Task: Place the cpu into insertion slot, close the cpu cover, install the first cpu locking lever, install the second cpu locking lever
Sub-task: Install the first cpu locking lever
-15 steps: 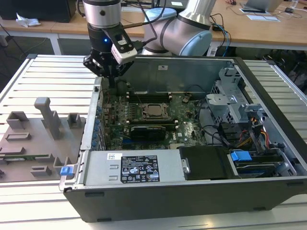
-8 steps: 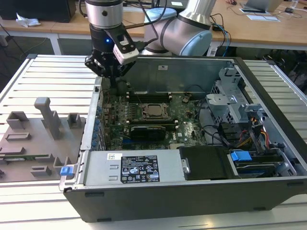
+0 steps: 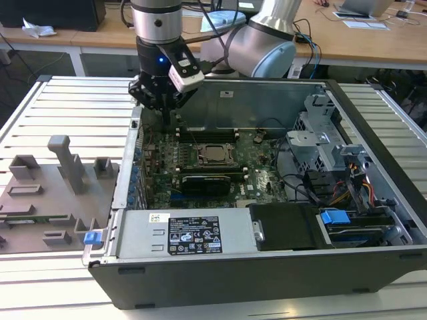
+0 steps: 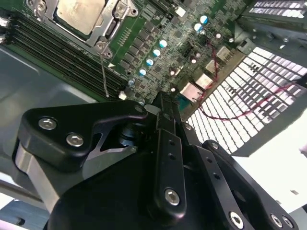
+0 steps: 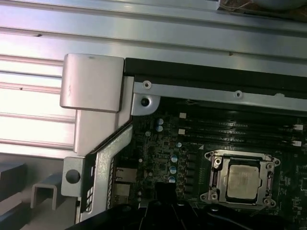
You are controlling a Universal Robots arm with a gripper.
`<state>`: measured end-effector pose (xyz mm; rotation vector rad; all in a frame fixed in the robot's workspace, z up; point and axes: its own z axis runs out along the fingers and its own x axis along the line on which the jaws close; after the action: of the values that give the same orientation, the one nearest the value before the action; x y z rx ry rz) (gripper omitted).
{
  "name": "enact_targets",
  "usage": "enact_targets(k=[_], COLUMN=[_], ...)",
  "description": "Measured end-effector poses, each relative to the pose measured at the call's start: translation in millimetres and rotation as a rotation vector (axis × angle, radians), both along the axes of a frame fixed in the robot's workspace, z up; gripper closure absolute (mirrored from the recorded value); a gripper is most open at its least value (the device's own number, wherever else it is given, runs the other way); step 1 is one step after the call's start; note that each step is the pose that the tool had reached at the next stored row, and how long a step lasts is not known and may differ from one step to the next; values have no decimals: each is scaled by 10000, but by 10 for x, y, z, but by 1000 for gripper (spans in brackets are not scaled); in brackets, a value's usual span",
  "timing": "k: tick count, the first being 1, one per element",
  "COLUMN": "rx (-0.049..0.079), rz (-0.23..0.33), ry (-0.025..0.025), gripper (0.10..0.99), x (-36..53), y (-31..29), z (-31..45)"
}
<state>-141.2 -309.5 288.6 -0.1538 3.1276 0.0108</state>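
Note:
The cpu (image 3: pixel 215 154) (image 5: pixel 242 182) (image 4: pixel 79 11) lies flat in the insertion slot (image 5: pixel 215 197) on the green board inside the open computer case. Its dull silver top shows through the window of the cpu cover (image 5: pixel 214 168) (image 4: pixel 109 28), which lies down around it. A thin metal lever rod (image 4: pixel 103 72) sticks out from one socket corner across the black memory slots. My gripper (image 3: pixel 165 119) (image 4: pixel 163 99) (image 5: pixel 165 191) hangs over the board's rear corner, toward the exterior view's left of the socket. Its fingers are shut with nothing between them.
A grey fixture plate (image 3: pixel 40 207) with upright holders lies outside the case on the exterior view's left. The labelled power supply (image 3: pixel 187 235) lines the case front, and a drive cage (image 3: pixel 320 137) with cables fills the exterior view's right. The case wall (image 5: pixel 91 81) stands close to the gripper.

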Motion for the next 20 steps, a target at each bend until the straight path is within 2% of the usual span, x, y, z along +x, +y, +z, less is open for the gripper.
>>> enact_targets(k=[5, 15, 20], rx=[0, -1, 1], rz=[-1, 1, 0], ry=[14, 16, 17], gripper=[980, 980, 980], x=[81, 123, 182], y=[35, 58, 141], z=[-75, -192, -238])
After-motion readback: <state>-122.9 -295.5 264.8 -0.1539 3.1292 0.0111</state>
